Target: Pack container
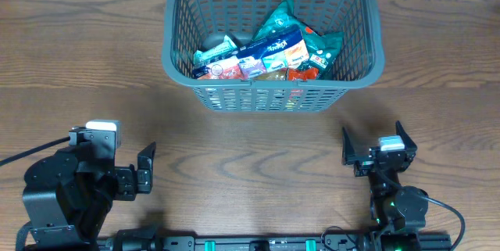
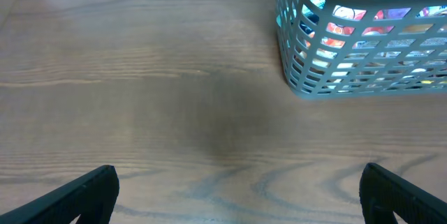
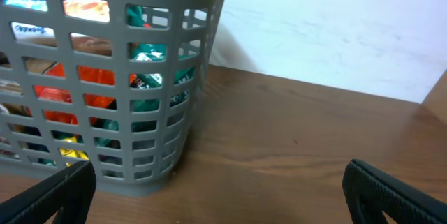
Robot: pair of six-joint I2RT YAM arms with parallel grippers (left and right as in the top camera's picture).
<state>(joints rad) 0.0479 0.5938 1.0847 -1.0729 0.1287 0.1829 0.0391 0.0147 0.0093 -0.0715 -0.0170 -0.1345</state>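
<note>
several packets (image 1: 269, 51) inside container (image 1: 258, 98)

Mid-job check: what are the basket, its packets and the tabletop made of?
The container looks like moulded plastic: matte grey, slotted lattice walls. The packets are likely glossy printed film, creased and catching light. The table shows brown wood grain, perhaps laminate.

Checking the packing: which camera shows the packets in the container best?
Overhead: it looks straight down on the packets in the container. Both wrist views catch only coloured slivers through the lattice walls.
</note>
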